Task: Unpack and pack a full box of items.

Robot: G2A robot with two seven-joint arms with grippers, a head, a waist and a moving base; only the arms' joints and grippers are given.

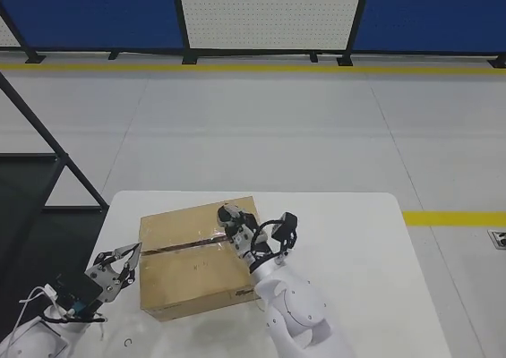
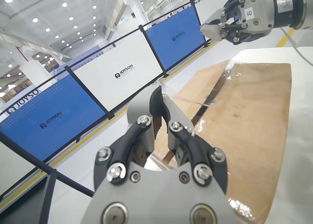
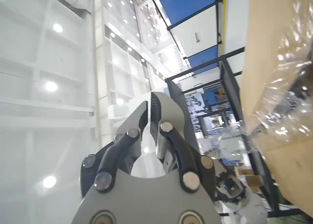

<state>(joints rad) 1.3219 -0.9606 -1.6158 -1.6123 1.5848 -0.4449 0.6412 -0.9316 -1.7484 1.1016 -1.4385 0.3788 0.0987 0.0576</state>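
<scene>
The left end effector (image 2: 160, 93) has its tips pinched together on a thin strip of clear tape (image 2: 190, 101). The strip runs from the tips to the line down the middle of the box (image 2: 244, 124) lid. This end effector sits just beside the box's left end.

The right end effector (image 1: 232, 217) is closed too, with nothing in it. It hangs just over the far right part of the lid, near some crumpled tape (image 3: 288, 93).

The box sits on the left part of the white surface (image 1: 360, 268). I think the job has only just begun. The tape is partly off, the flaps are down, and nothing has been taken out.

The box's long side goes left to right, and its right end is turned a little away from the robot. The taped line runs the same way.
</scene>
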